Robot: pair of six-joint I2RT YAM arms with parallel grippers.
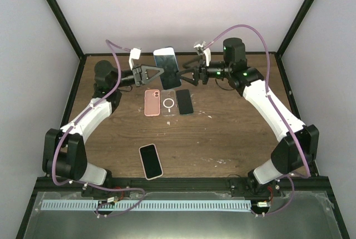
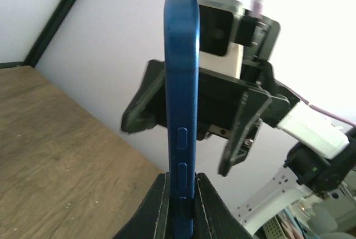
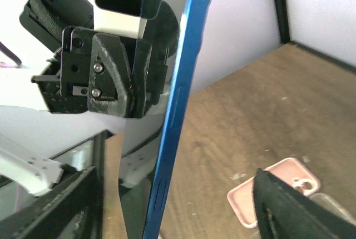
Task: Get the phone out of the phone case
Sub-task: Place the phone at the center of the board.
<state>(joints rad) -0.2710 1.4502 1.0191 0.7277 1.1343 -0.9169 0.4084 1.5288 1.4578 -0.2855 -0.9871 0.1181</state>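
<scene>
**Top view:** The left arm [image 1: 92, 114] and right arm [image 1: 267, 100] meet over the far middle of the tabletop [image 1: 233, 139]. Between them the phone [image 1: 166, 61] is held off the wood, screen towards the camera. The left jaws meet its lower part from the left, and the right jaws stand just beside it on the right. Below lie a pink case [image 1: 152, 102], a clear case [image 1: 168, 103] and a black phone [image 1: 184, 101] in a row, with another phone [image 1: 150, 161] nearer the bases. I judge this to be a handover: one arm steadies the cased phone while the other gets ready to take it

**Left wrist view:** The blue case [image 2: 181, 83] stands edge-on and upright, side buttons showing. The left jaws are closed tight on its lower end, one finger [image 2: 158, 208] pressed to each face. The right jaws' black body sits behind the case, though contact cannot be told from here

**Right wrist view:** The blue case [image 3: 181, 83] runs edge-on up the middle. The right jaws are spread wide, one finger [image 3: 275, 205] at the right and one finger [image 3: 67, 208] at the left, both apart from the case and holding nothing. Whether the phone has started to leave the case cannot be seen. The next move probably calls for the right jaws to close on a case lip or corner and take hold, while the left grip opens
</scene>
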